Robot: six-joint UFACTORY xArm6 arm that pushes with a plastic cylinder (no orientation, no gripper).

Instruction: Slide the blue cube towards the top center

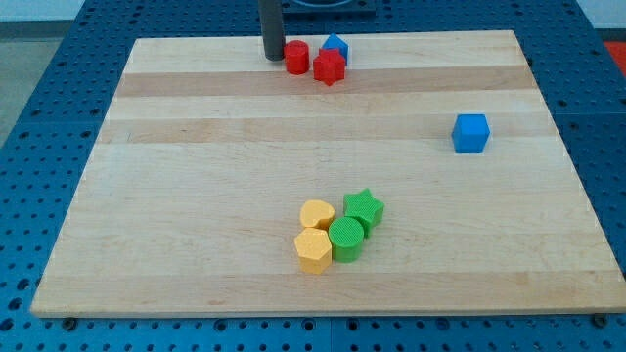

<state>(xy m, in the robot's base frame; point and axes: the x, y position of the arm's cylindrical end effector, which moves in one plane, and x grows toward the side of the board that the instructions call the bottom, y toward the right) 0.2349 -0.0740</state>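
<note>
The blue cube sits alone on the wooden board at the view's right, a little above mid height. My tip stands near the view's top centre, far to the left of the blue cube. It is just left of a red cylinder. A red star-shaped block and a second blue block sit right of that cylinder.
Near the view's bottom centre is a cluster: a yellow heart-shaped block, a yellow hexagonal block, a green cylinder and a green star. The board lies on a blue perforated table.
</note>
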